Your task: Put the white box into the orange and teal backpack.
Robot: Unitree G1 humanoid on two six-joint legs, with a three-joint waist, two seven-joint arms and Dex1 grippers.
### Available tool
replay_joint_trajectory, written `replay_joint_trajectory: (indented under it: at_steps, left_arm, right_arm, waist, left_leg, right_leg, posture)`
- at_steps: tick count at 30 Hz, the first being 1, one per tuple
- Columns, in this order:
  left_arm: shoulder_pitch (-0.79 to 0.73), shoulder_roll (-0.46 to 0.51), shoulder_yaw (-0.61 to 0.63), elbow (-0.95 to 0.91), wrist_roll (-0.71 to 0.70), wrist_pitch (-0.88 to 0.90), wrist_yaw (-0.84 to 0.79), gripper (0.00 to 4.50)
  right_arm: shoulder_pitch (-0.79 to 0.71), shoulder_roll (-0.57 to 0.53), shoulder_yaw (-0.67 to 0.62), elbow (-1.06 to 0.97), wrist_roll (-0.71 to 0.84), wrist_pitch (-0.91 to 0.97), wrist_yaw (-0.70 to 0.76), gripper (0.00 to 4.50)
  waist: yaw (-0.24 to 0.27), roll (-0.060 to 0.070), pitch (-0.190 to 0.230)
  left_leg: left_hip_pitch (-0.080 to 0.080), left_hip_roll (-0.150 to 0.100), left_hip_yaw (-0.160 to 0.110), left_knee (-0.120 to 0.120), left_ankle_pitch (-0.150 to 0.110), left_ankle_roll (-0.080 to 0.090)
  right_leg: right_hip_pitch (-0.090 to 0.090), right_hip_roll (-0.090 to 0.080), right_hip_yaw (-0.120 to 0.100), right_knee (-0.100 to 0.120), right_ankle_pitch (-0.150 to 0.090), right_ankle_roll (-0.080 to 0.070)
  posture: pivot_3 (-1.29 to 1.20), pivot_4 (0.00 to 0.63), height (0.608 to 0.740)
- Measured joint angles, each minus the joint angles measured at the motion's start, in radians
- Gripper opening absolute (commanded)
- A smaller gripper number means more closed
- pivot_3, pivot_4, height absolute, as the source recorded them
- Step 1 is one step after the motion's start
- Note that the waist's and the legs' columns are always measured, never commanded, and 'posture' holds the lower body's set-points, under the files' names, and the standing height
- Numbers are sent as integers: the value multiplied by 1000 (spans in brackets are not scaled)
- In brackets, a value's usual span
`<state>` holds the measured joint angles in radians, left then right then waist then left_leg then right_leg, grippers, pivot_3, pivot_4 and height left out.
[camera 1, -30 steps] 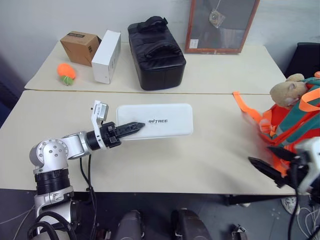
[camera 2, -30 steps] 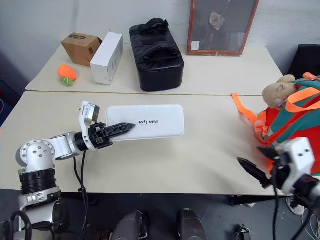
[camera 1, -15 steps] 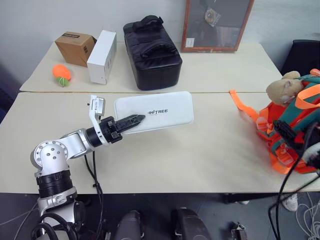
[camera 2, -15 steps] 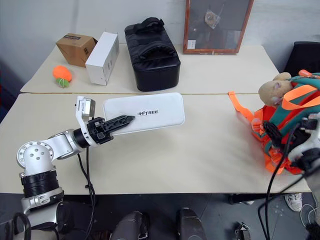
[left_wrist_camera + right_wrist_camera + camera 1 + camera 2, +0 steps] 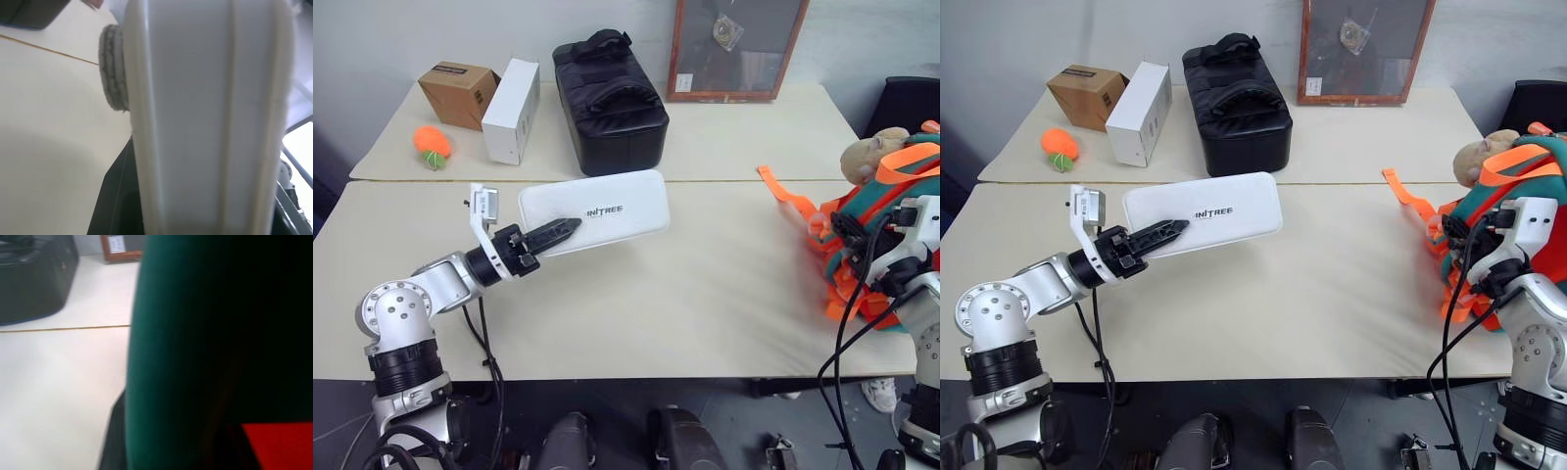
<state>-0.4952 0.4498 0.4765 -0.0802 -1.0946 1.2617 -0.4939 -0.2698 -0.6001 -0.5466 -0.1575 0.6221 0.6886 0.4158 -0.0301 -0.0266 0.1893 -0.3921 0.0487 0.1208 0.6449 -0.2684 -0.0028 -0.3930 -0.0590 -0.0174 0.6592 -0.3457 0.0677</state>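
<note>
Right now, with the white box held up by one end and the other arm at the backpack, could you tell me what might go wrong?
1. The left pincer holds the white box by one end only, so it could droop or slip.
2. The right pincer is at the orange and teal backpack, which sits near the table edge; a tug might pull it off.
3. The loose orange strap lies in the box's path.

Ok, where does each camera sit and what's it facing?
Head pair: forward and down over beige tables; both arms show, left gripper holding the flat white rounded-corner box.
Left wrist: close along that box's edge, table beneath.
Right wrist: up against the orange and teal backpack.
Both wrist views share the table seam.
</note>
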Motion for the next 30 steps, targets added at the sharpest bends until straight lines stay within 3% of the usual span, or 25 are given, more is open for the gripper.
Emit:
replay_joint_trajectory:
  at_steps: [4,9,17,24,30]
  left_arm:
    - [0,40,21,1,-5,-19,7,1304]
    - [-24,103,49,19,-6,-33,19,1304]
    - [-188,184,60,71,-11,-81,16,1304]
    - [-269,235,61,74,-18,-148,-49,1304]
    - [-222,235,10,8,-28,-167,-122,1304]
  right_arm:
    - [-52,-41,32,-2,68,34,96,13]
    - [-111,-128,114,-70,260,181,296,13]
    - [-328,-289,255,-132,547,363,645,13]
    - [-393,-370,374,-113,526,373,872,13]
    - [-406,-370,410,-66,462,340,903,13]
  waist:
    - [-2,0,0]
    - [-6,0,1]
    - [0,-1,4]
    - [3,-2,5]
    - [3,-2,5]
  left_leg:
    - [1,0,0,-1,0,0]
    - [0,1,0,-2,0,-1]
    - [-4,0,-1,-1,-1,1]
    - [-11,1,-3,1,-5,3]
    - [-13,0,-2,3,-6,4]
  right_leg:
    - [0,0,0,0,0,0]
    - [-1,1,0,0,0,0]
    - [-4,-1,-1,-2,0,0]
    - [-7,-2,-4,-5,0,0]
    - [-8,-3,-3,-6,0,0]
  posture:
    - [0,150,740]
    - [0,150,740]
    - [0,150,740]
    - [0,150,740]
    - [0,150,740]
